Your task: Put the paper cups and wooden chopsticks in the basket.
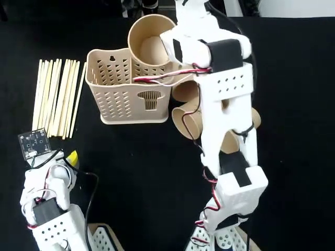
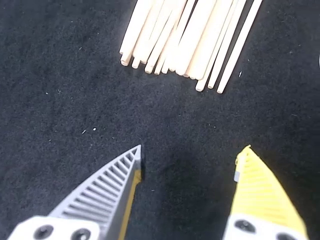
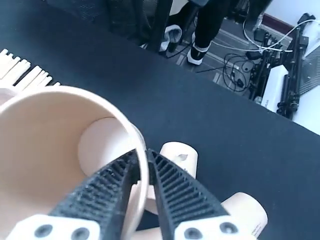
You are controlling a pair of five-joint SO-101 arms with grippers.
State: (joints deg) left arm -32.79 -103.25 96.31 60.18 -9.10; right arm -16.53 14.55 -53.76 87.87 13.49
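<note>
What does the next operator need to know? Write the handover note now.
Right claw: shut on a paper cup at its rim, held above the basket's far corner.
Left claw: open, over bare table near the chopsticks.
Done: nothing seen in basket yet.
To do: drop this cup, then the loose cups beside the basket, then all chopsticks.

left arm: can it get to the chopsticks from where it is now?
Probably yes. The left hand is open and points at the near ends of the wooden chopsticks, with bare black cloth between them. The basket and the right arm sit off to the side.
</note>
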